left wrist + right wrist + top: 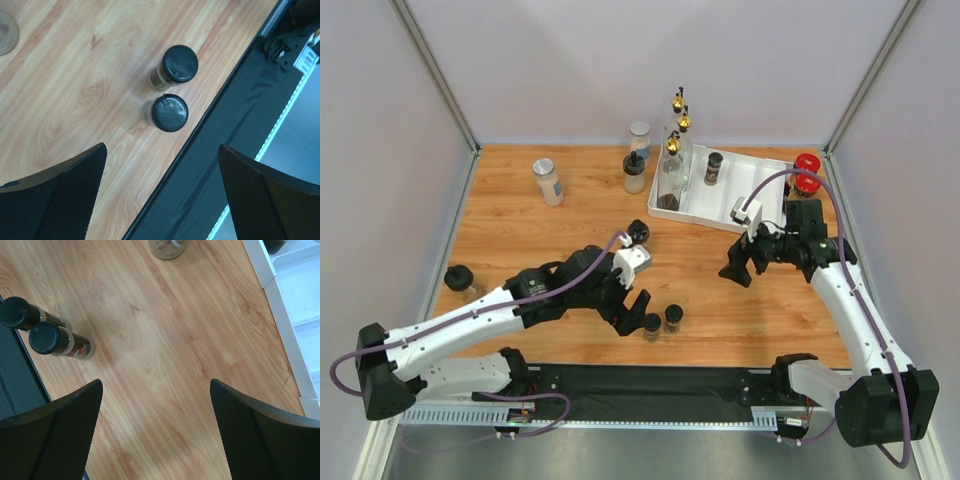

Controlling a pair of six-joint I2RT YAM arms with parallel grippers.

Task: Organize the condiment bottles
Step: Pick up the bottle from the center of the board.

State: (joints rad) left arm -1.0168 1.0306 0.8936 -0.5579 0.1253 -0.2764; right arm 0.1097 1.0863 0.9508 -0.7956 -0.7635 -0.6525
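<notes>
Hard-to-see stuff first: the 2 rear gold-spouted bottles (684,120) overlap each other, so I can't tell if they're in the white tray (735,182) or behind it. The front gold-spouted bottle (671,178) stands in the tray's left end. The red-lidded jars (807,162) are at the tray's far right, partly behind the right arm's cable (772,176). In it or beside it? Can't say. The R wrist cam cuts off a jar at its top edge (167,246).

Room: left gripper (631,312) has its fingers wide apart w/ nothing in them, just beside a pair of black-capped jars (652,324). Those stand side by side near the table's front edge, next to the black mat (235,130). Right gripper (740,264) is also spread and empty, over bare wood btw that pair and the tray. Lots of open table (540,240) mid-left.

Count:
- 3 gold-spouted
- 2 silver-lidded jars (548,180), both at the back
- 2 red-lidded
- 6 black-capped: the pair, one by the left wrist (638,232), one at the left edge (458,279), one at the back (634,172), one in the tray (713,167)
</notes>
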